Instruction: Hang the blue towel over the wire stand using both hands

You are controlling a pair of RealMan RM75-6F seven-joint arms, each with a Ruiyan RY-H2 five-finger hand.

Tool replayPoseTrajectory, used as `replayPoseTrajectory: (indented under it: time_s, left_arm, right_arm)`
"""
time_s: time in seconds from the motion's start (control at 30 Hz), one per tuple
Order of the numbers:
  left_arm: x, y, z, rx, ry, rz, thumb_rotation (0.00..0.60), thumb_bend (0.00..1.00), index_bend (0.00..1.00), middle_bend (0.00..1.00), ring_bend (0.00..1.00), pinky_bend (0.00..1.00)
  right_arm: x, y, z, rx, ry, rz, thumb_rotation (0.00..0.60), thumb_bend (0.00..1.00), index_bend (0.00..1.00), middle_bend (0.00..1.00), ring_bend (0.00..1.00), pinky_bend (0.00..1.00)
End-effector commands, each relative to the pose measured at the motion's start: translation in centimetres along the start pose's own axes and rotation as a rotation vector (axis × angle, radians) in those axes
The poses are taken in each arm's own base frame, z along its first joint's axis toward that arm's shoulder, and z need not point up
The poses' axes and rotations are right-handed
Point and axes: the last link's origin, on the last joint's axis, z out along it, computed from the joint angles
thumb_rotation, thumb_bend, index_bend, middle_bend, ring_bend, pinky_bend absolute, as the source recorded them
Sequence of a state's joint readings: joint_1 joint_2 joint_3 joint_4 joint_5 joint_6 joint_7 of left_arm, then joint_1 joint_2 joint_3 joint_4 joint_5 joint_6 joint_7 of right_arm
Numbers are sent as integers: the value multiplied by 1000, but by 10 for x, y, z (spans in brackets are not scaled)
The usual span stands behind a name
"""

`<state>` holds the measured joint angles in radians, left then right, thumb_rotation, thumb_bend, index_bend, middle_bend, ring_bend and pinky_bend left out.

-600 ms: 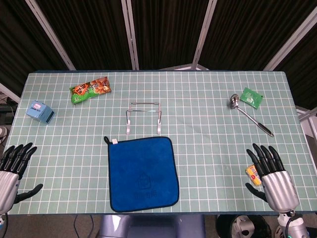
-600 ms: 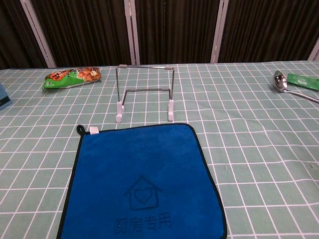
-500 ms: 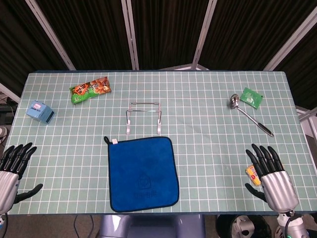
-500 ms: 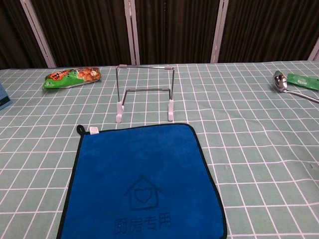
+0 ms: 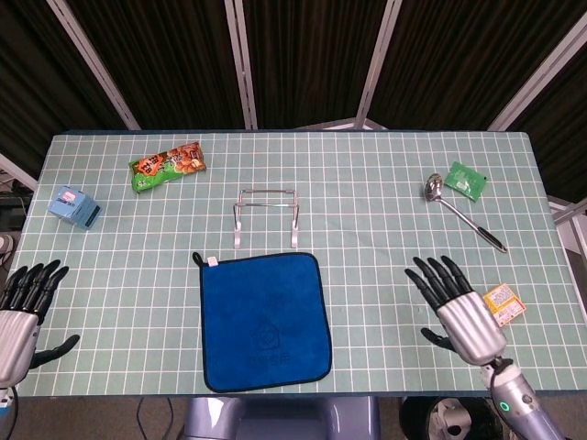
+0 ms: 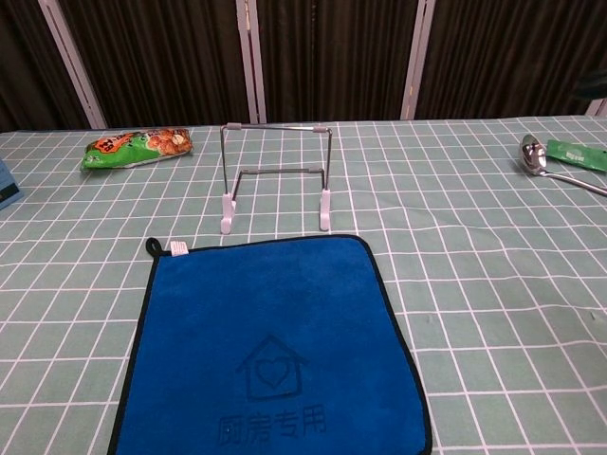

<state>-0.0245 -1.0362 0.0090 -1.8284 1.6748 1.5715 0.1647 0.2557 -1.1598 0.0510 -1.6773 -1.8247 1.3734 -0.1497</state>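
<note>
The blue towel (image 5: 264,320) (image 6: 270,349) lies flat near the table's front edge, a white tag at its far left corner. Just behind it stands the wire stand (image 5: 267,213) (image 6: 275,172), upright and bare. My left hand (image 5: 20,313) hovers at the front left corner of the table, fingers spread, holding nothing. My right hand (image 5: 457,305) is at the front right, fingers spread, empty, well to the right of the towel. Only my right hand's fingertips show in the chest view, at the upper right edge.
A green snack bag (image 5: 166,165) (image 6: 137,147) lies at the back left and a small blue box (image 5: 74,206) at the left edge. A spoon (image 5: 461,213) (image 6: 541,159) and green sachet (image 5: 467,179) are back right. A yellow packet (image 5: 502,303) lies beside my right hand.
My right hand has moved left toward the towel, uncovering the yellow packet it partly hid. The left hand has barely shifted. Towel and stand are unmoved.
</note>
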Motion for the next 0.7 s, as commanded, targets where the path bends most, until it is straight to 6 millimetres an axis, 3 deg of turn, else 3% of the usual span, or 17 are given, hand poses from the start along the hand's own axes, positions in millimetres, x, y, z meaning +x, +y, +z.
replayPoseTrajectory:
  time_s: [0.03, 0.33, 0.53, 0.7]
  left_arm:
    - [-4, 0, 6, 6, 0, 4, 600, 0, 0, 0, 0, 0]
    - [-15, -7, 20, 50, 11, 25, 600, 0, 0, 0, 0, 0]
    - [-22, -10, 26, 81, -3, 50, 600, 0, 0, 0, 0, 0]
    - [-25, -11, 28, 88, -9, 63, 600, 0, 0, 0, 0, 0]
  right_arm:
    - [-9, -19, 56, 233, -71, 12, 600, 0, 0, 0, 0, 0]
    - [-31, -71, 132, 498, -142, -1, 600, 0, 0, 0, 0, 0]
    - [-58, -100, 158, 638, -158, -108, 600, 2, 0, 0, 0, 0]
    - [-77, -109, 168, 696, -161, -185, 600, 119, 0, 0, 0, 0]
